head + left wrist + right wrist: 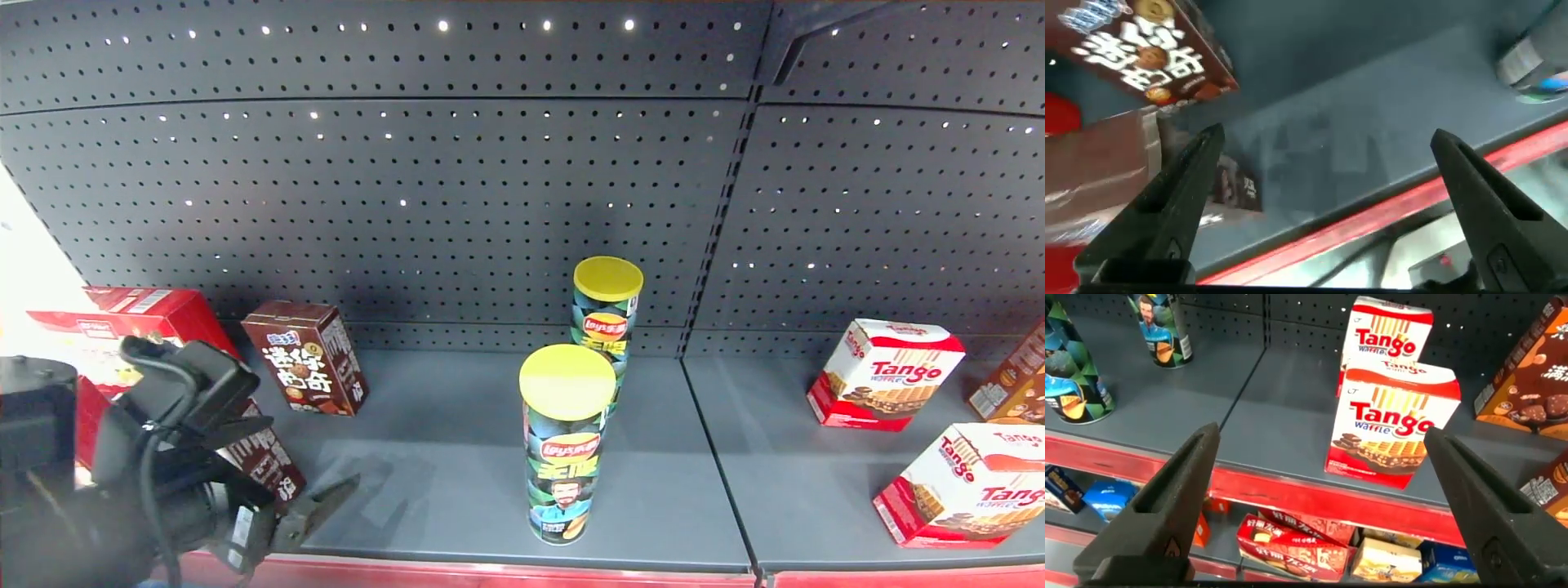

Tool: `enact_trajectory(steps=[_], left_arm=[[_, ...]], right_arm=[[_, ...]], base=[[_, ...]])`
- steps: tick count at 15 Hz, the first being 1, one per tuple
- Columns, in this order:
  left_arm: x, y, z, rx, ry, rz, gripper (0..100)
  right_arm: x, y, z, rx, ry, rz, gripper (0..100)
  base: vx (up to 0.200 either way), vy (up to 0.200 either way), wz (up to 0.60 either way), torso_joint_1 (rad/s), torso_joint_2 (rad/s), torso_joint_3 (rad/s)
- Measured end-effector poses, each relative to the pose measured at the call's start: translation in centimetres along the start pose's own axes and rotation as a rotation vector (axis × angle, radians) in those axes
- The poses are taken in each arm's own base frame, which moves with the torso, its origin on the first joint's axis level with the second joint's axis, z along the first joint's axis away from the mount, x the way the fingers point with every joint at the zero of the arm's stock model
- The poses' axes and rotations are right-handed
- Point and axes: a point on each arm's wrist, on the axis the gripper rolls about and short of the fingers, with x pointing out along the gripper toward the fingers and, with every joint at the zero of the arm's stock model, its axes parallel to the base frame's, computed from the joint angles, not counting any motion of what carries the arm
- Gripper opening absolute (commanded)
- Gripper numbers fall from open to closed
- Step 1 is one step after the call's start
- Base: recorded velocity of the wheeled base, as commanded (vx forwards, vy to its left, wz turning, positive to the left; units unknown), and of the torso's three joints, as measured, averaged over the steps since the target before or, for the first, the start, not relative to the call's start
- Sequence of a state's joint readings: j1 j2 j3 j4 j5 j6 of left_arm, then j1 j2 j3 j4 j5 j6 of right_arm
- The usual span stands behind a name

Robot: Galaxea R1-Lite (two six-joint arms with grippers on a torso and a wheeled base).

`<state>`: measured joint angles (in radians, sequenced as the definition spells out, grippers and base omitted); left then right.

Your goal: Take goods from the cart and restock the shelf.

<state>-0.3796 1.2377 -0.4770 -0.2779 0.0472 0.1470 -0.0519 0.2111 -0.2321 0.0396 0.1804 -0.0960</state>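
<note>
Your left claw [1327, 139] is spread wide and holds nothing. It hangs over the front left corner of the shelf [441, 457], just above the red front edge [490, 567]. Just beside its fingers, a brown biscuit box [273, 469] sits near that front edge, partly hidden behind the arm. A second brown box [306, 367] stands farther back, and a red box [139, 314] is at the shelf's left end.

I judge the near box to be already placed, so the step in hand is to clear out. Draw the claw straight back over the front edge with it spread, so that no finger drags the box along. Don't swing sideways. The front chip can [567, 441] stands tall near the middle of the front edge with another can [608, 318] behind it, and either would likely topple at a nudge.

Your right claw [1321, 434] is likewise spread and empty, out in front of the shelf's right section and facing two wafer boxes [1392, 425]. Keep it off them when you turn to the cart.
</note>
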Motion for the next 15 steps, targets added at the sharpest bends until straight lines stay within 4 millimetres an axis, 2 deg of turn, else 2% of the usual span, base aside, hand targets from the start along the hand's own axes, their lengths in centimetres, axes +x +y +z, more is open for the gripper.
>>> enact_trajectory(steps=[2,5,8,11,15], left_arm=[[1.4,-0.7,0.8,0.022,0.019,-0.006,100],[3.6,-1.8,3.6,0.043,-0.014,-0.041,100],[6.5,-3.8,5.9,0.063,-0.02,-0.068,100],[8.0,-6.7,5.6,0.007,0.025,-0.102,100],[8.7,-8.8,3.7,0.005,0.103,-0.097,100]], right_arm=[[0.0,0.0,-0.2,0.001,0.006,0.001,100],[0.1,0.0,-0.5,0.002,0.014,-0.001,100],[0.0,0.0,-0.3,0.001,0.005,-0.003,100],[0.0,0.0,-0.2,0.001,0.002,-0.004,100],[0.1,0.0,-0.2,0.003,0.008,0.0,100]], base=[[0.0,0.0,0.0,0.0,0.0,0.0],[0.0,0.0,0.0,0.0,0.0,0.0],[0.0,0.0,0.0,0.0,0.0,0.0],[0.0,0.0,0.0,0.0,0.0,0.0],[0.0,0.0,0.0,0.0,0.0,0.0]])
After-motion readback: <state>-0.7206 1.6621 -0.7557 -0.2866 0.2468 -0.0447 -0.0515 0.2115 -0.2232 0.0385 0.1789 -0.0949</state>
